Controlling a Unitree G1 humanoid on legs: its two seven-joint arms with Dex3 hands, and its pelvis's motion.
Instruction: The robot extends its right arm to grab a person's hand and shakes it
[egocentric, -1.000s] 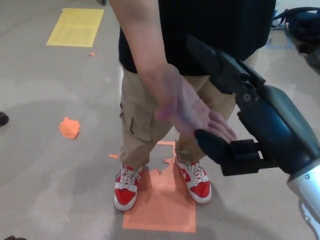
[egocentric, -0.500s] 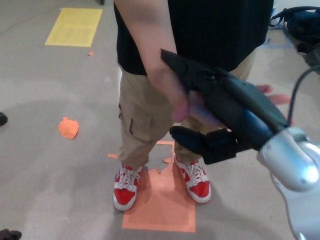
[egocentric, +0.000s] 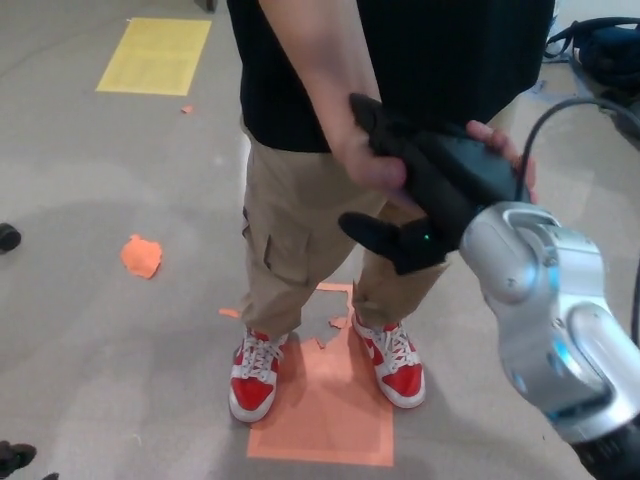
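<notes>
A person in a black shirt and tan trousers stands in front of me, one arm reaching down. The person's hand (egocentric: 375, 168) is wrapped together with my right hand (egocentric: 425, 190): my black fingers close over its palm, and the person's fingertips (egocentric: 500, 140) curl over the back of my hand. My silver right forearm (egocentric: 550, 310) comes in from the lower right. My left hand just shows at the bottom left corner.
The person's red and white shoes (egocentric: 255, 372) stand on an orange floor patch (egocentric: 325, 400). A yellow rectangle (egocentric: 155, 55) lies on the grey floor at the top left, and an orange scrap (egocentric: 141, 255) at the left. Dark bags (egocentric: 600, 50) sit at the top right.
My right hand has risen and moved in onto the person's hand, and its fingers have closed on it. The person's fingers now wrap over my hand.
</notes>
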